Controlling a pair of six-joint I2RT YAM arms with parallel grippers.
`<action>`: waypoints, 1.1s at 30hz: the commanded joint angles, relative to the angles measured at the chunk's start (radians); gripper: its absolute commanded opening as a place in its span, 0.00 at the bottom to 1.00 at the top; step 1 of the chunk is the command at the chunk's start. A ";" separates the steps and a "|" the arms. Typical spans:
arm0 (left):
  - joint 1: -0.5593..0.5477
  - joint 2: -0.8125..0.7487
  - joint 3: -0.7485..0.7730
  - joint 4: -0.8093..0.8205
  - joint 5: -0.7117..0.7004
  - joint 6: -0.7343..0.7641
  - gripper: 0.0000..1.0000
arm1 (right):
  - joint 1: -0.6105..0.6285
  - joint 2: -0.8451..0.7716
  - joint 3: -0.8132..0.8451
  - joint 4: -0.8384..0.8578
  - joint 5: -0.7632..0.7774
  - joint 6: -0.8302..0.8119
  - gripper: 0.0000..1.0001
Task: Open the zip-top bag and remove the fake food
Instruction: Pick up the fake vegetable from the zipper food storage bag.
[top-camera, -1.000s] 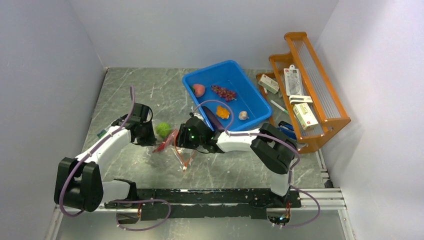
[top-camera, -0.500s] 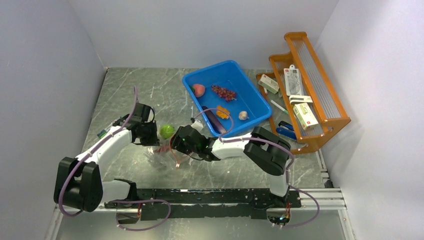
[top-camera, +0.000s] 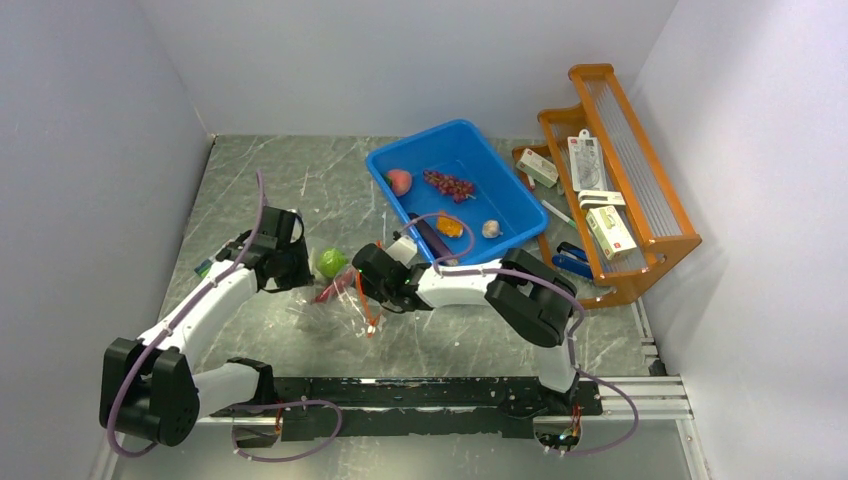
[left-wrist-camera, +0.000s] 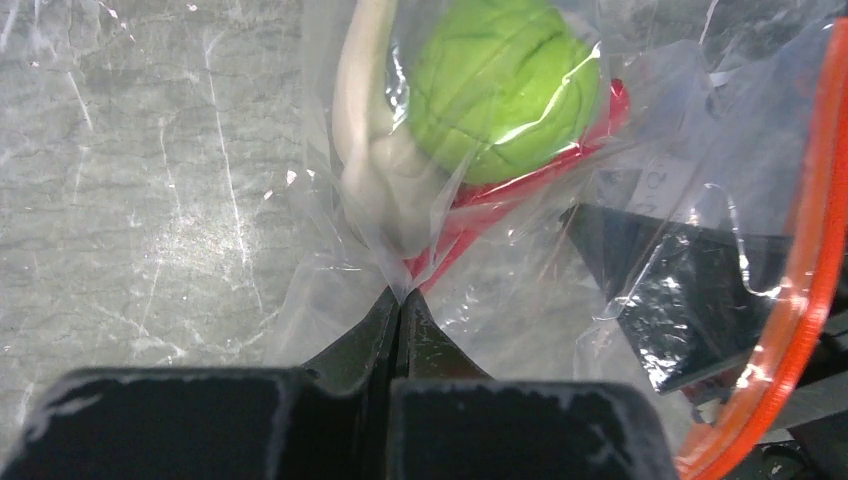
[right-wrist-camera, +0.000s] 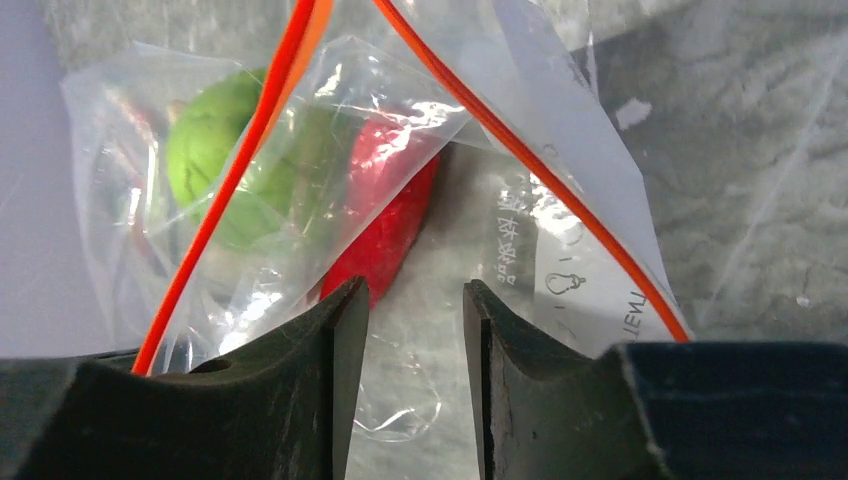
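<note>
Left gripper (left-wrist-camera: 400, 300): fingers pressed together, pinching a fold of bag (left-wrist-camera: 650, 190) film. Right gripper (right-wrist-camera: 407, 320): fingers a narrow gap apart, film lying across the gap; beyond them the zip strip (right-wrist-camera: 238, 170) spreads in a V. Bag lies near the bin (top-camera: 470, 170), off its left corner toward the arm bases.

In bag, 3 pieces:
- green ball (left-wrist-camera: 500, 85)
- red piece (right-wrist-camera: 385, 220)
- pale piece (left-wrist-camera: 365, 130)

In bin, 5 pieces:
- peach (top-camera: 399, 181)
- grapes (top-camera: 447, 185)
- eggplant (top-camera: 432, 240)
- orange piece (top-camera: 449, 226)
- bulb (top-camera: 491, 228)
</note>
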 joint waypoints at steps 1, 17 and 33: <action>-0.007 0.013 0.024 0.006 -0.012 -0.005 0.07 | -0.016 -0.007 0.037 -0.037 0.038 -0.073 0.40; -0.009 0.036 0.024 0.015 0.023 0.006 0.07 | -0.016 0.154 0.175 -0.083 -0.121 -0.214 0.40; -0.009 0.003 0.034 -0.015 -0.058 -0.022 0.07 | -0.020 0.059 0.094 -0.125 -0.133 -0.444 0.25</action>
